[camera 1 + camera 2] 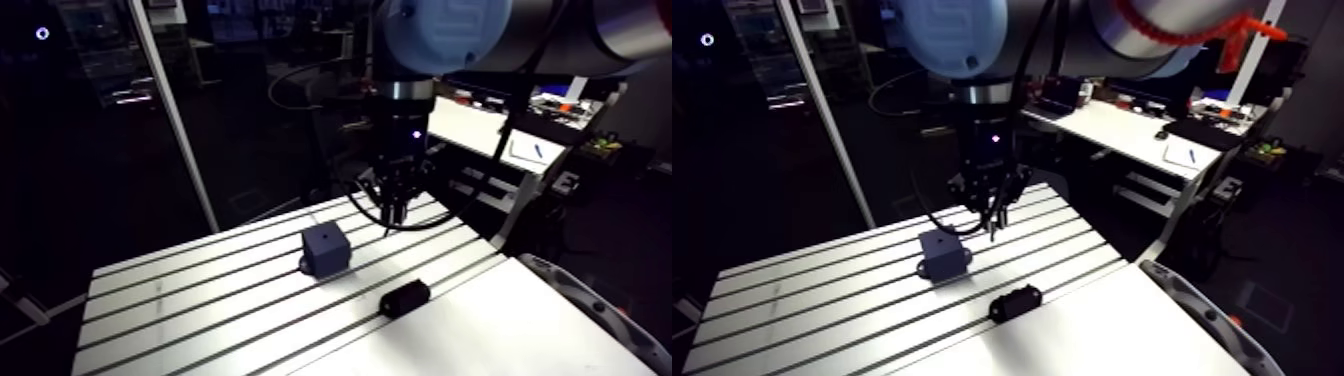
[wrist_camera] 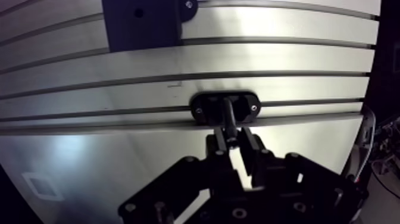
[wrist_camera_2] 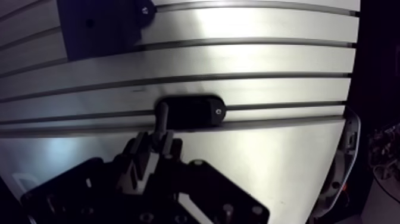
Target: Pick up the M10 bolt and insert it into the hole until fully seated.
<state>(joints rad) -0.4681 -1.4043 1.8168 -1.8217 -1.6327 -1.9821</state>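
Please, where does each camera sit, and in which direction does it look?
Arm view: sits on the upper arm, looks down across the table; the wrist and claw hang from above.
Wrist view: sits on the wrist, looks down past the claw's fingers, which hold a bolt.
Both show: the dark block with a hole and the small black holder.

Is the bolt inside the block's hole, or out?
Out. The gripper pinches the bolt, and the block with the hole sits apart from it on the table.
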